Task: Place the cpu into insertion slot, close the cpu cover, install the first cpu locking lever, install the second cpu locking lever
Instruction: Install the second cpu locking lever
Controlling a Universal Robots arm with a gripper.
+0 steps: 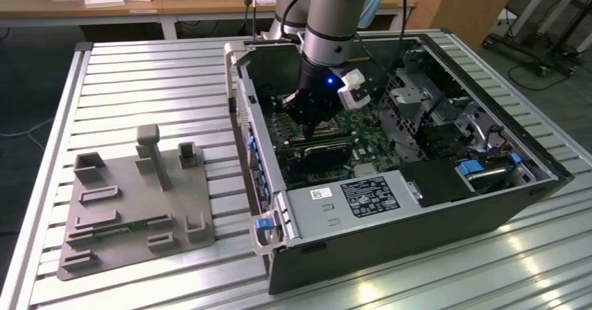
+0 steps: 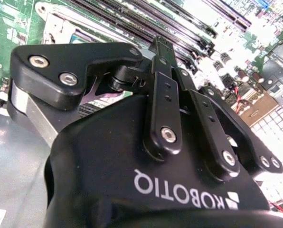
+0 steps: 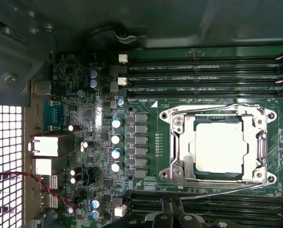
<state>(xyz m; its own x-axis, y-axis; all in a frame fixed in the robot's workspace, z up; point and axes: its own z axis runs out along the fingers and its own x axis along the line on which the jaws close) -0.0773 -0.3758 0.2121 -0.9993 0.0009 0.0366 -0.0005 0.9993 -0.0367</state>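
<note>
End effector (image 1: pixel 319 112) w/ fingers (image 2: pixel 166 66) pinched together on nothing hangs inside the case, just above the board beside the slot (image 3: pixel 220 145), where the cpu (image 3: pixel 219 145) sits seated, cover (image 3: pixel 179 142) down over it, one lever (image 3: pixel 222 192) angled loose alongside.

White lettering (image 2: pixel 179 192) runs across the black body of the gripper (image 2: pixel 158 50) in the second wrist view. In the exterior view, a black label (image 1: pixel 370 195) and a small white sticker (image 1: pixel 321 193) lie on the grey metal cage (image 1: pixel 310 220), too small to read. Tiny white markings (image 3: pixel 146 100) on the motherboard (image 3: pixel 151 183) are illegible.
</note>
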